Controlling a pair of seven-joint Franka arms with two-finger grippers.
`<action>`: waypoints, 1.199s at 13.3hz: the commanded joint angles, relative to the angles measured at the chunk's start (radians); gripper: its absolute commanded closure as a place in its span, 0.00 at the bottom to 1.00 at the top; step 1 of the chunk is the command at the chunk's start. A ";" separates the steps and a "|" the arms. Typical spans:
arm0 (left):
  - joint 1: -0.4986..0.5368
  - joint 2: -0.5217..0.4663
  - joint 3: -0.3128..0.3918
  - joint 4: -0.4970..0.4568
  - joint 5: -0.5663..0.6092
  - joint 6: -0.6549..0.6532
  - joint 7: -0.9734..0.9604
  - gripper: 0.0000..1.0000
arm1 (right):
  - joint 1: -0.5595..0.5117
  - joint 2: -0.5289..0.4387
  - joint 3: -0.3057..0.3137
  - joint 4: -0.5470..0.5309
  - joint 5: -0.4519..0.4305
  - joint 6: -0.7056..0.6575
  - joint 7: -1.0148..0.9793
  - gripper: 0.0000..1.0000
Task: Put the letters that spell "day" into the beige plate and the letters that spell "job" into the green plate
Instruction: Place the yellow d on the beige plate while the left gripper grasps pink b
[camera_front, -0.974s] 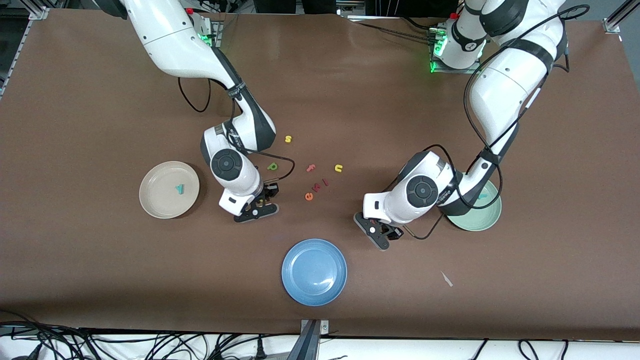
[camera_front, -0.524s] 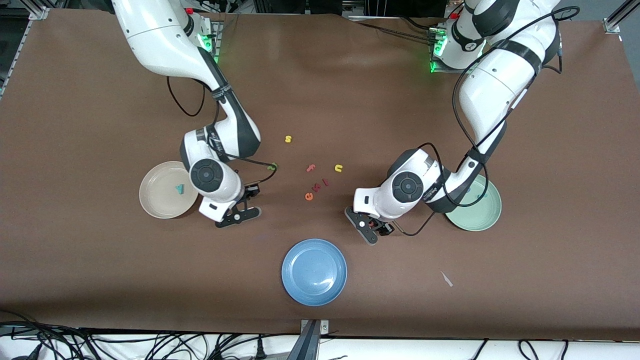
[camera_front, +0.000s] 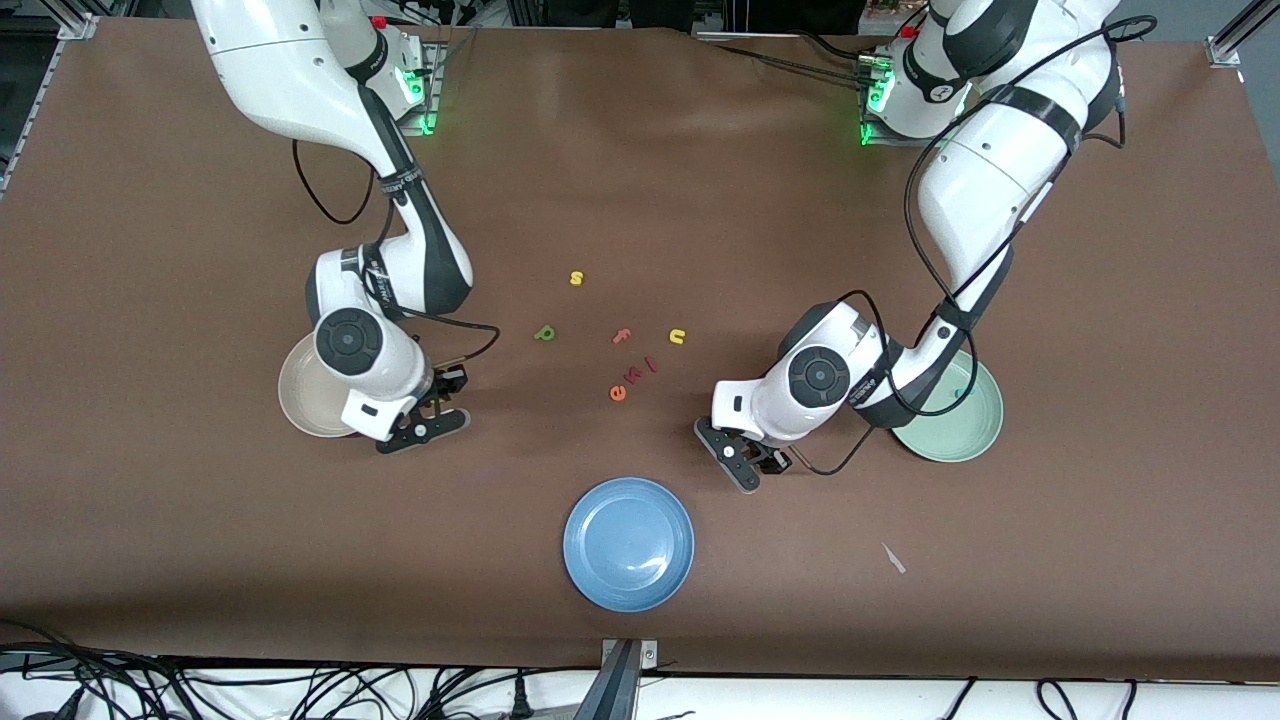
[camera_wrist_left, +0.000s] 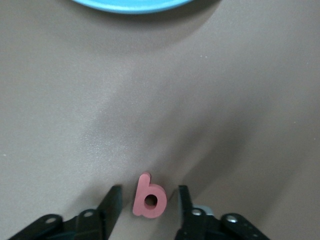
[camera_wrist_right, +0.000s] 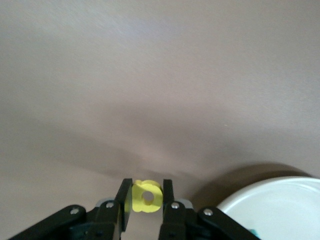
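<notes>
Two tiny foam letters in play, feather-light and squishy: right gripper (camera_wrist_right: 146, 199) pinches the yellow a (camera_wrist_right: 145, 197) flat-side beside the beige plate (camera_wrist_right: 280, 205), while left gripper (camera_wrist_left: 148, 202) has fingers parted around the pink b (camera_wrist_left: 148, 196) lying on the table (camera_wrist_left: 160, 100).

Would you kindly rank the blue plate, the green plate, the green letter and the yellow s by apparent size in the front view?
1. blue plate, though it lies nearest the camera, which may flatter it.
2. green plate, partly hidden by the left arm, so its place against the blue plate is unsure.
3. green letter and yellow s: alike, both tiny.
</notes>
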 joint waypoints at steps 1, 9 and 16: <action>-0.016 -0.001 0.014 -0.003 0.019 0.005 0.007 0.67 | 0.003 -0.108 -0.020 -0.158 -0.002 0.083 -0.085 0.79; 0.001 -0.053 0.009 0.011 0.008 -0.076 0.001 0.92 | -0.005 -0.168 -0.120 -0.316 0.009 0.254 -0.349 0.77; 0.132 -0.130 -0.040 -0.003 -0.025 -0.309 0.007 0.92 | -0.028 -0.167 -0.108 -0.307 0.018 0.238 -0.382 0.00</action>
